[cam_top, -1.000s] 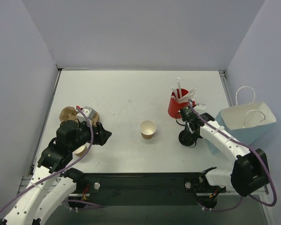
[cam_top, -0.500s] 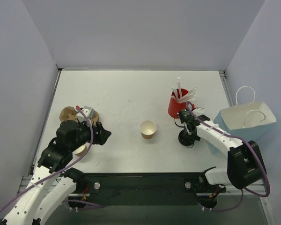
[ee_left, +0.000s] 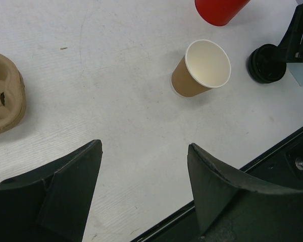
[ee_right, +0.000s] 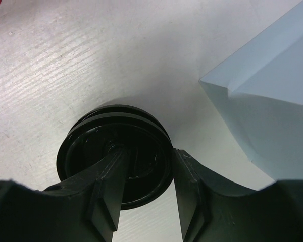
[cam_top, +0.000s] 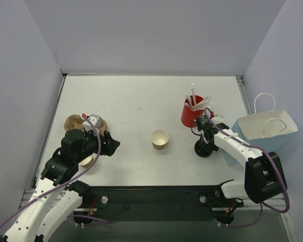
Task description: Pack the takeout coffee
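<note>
No cup with a black lid on it shows, so the takeout coffee is out of view. A tan paper cup [cam_top: 159,138] [ee_left: 199,70], white inside and lidless, stands mid-table. A black round lid [cam_top: 203,149] [ee_right: 91,146] lies flat on the table to its right, by the blue bag. My right gripper [cam_top: 204,145] [ee_right: 149,171] is down on it, its jaws apart across the lid's right rim. One finger is over the lid's middle and the other against its outer edge. My left gripper [cam_top: 112,143] [ee_left: 144,151] hangs open over bare table left of the cup.
A red cup [cam_top: 192,115] [ee_left: 219,10] of white straws stands just behind the lid. The open light-blue paper bag [cam_top: 265,132] [ee_right: 272,101] sits at the right edge. A brown pulp cup carrier [cam_top: 73,122] [ee_left: 2,93] lies at the left.
My right gripper has come down slightly at the black lid. The left arm and the tan cup have not moved.
</note>
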`<control>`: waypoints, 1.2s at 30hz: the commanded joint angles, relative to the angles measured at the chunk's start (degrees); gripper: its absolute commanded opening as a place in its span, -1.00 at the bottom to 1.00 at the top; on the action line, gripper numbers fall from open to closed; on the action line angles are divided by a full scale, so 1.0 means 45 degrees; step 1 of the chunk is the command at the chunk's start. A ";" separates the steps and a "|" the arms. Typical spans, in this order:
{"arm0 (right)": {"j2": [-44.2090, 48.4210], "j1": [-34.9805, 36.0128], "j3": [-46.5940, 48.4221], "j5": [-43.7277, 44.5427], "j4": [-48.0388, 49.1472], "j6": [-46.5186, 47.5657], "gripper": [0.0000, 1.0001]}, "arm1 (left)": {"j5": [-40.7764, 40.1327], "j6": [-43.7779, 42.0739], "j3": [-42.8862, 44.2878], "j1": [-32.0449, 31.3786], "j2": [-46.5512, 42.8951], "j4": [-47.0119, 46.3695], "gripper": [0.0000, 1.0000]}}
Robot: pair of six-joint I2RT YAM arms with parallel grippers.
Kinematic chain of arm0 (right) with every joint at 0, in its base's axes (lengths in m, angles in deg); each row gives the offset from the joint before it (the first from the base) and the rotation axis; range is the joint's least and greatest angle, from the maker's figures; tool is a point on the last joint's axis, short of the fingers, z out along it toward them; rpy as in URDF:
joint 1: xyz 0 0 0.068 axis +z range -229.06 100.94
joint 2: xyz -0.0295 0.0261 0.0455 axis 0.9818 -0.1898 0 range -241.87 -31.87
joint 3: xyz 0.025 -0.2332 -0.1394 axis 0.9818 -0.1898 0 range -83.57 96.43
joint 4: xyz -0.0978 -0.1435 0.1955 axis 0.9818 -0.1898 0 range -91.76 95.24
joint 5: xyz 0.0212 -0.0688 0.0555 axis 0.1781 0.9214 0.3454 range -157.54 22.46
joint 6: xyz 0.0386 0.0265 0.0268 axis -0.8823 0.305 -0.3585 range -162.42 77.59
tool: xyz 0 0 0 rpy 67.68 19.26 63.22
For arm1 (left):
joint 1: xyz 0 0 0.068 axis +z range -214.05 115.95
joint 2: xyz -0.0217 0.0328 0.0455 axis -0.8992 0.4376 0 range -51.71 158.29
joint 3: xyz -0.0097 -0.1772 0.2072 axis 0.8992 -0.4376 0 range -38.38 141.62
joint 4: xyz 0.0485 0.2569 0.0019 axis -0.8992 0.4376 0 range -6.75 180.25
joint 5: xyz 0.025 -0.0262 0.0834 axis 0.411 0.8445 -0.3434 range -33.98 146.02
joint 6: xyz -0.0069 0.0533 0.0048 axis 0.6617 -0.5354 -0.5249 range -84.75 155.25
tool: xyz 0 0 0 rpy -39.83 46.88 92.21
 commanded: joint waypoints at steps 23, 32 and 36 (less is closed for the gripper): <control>0.0972 -0.1350 0.0121 -0.0093 -0.0805 -0.0330 -0.09 | 0.0038 -0.0114 0.0036 -0.0081 -0.0013 -0.0530 0.56; 0.0660 -0.1468 -0.0191 -0.0503 -0.0238 -0.0389 -0.22 | 0.0077 -0.0133 0.0036 -0.0081 -0.0032 -0.0530 0.55; 0.0562 -0.1526 -0.0387 -0.0522 -0.0102 -0.0428 -0.26 | 0.0116 -0.0114 0.0036 -0.0081 -0.0052 -0.0549 0.55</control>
